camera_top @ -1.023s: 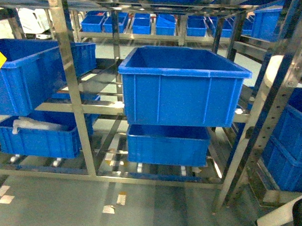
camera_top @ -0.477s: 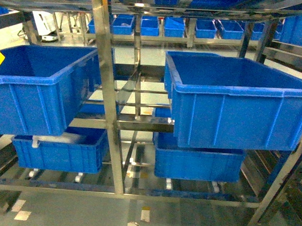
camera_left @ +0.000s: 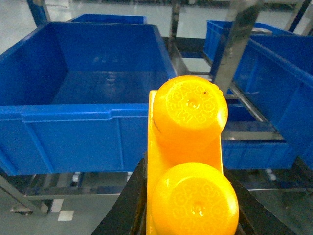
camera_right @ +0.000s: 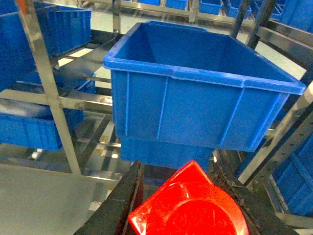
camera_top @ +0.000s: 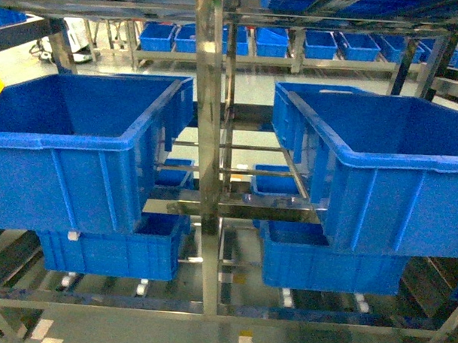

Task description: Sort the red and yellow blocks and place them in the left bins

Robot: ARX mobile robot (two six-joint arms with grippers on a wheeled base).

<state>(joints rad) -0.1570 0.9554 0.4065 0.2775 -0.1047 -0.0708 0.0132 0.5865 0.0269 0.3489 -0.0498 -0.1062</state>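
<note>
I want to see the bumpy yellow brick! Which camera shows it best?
The left wrist view: the yellow brick fills it, studs up, between the left gripper's fingers. The head view shows only a yellow sliver at its left edge; the right wrist view shows none.

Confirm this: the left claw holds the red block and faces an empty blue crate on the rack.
Not right. The left wrist view shows the left claw holding the yellow studded brick, not the red one. The rest stands: it faces an empty blue crate on the rack.

Yellow brick point(camera_left: 188, 161), red block point(camera_right: 188, 208) (gripped)
</note>
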